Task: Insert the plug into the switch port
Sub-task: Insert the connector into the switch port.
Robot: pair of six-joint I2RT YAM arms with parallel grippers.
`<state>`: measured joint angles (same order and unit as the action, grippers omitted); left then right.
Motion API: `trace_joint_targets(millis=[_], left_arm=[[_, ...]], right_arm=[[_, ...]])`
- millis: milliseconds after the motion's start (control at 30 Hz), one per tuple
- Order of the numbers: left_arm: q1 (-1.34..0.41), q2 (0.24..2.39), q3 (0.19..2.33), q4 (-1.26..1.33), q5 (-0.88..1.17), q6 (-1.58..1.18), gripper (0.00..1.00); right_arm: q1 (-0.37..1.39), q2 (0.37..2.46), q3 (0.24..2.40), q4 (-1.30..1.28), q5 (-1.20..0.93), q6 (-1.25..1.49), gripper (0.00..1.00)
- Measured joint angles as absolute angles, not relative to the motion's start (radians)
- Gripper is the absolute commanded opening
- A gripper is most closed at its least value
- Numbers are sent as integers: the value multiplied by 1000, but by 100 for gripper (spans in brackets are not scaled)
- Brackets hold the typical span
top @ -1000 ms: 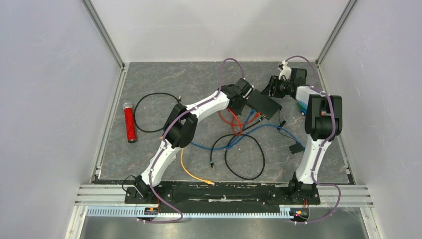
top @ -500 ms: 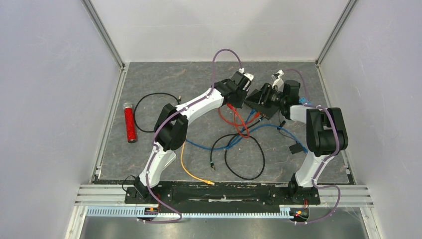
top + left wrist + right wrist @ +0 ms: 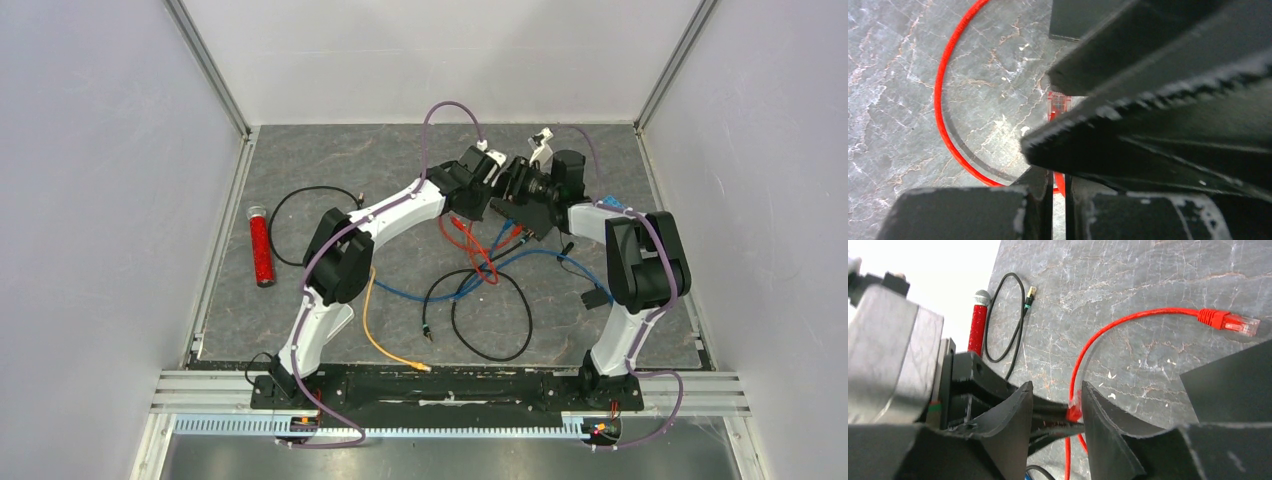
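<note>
The right arm had swung inward over the last second, so from above the left gripper and right gripper met tip to tip at the left edge of the flat black switch box. Through the left wrist camera, the left gripper was clamped shut on the tail of the red clear-tipped network plug, which stuck out ahead over the grey marbled table. Through the right wrist camera, the right gripper stood open, one finger on either side of that plug, with a gap showing on one side. The plug sat near the switch box but apart from it.
</note>
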<state>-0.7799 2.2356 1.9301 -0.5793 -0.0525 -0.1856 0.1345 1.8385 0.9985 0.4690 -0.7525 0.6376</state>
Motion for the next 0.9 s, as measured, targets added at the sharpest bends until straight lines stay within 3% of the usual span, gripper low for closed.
trace_joint_targets(millis=[267,367,600,667,833,900], left_arm=[[-786,2218,1895,-568,-42,-186,2],[-787,2215,1883,-564,-39,-186,2],[-788,2202,1862,-544,-31,-186,2],[-787,2194,1861,-535,-32,-186,2],[-788,2185,1858,-520,-28,-187,4],[-787,2185,1854,-520,-29,-187,10]], right_arm=[[154,1864,1029,432,-729,617,35],[154,1864,1030,389,-717,596,29],[156,1864,1038,318,-714,578,42],[159,1864,1043,292,-709,568,34],[162,1861,1046,286,-719,568,1],[167,1858,1042,298,-718,570,0]])
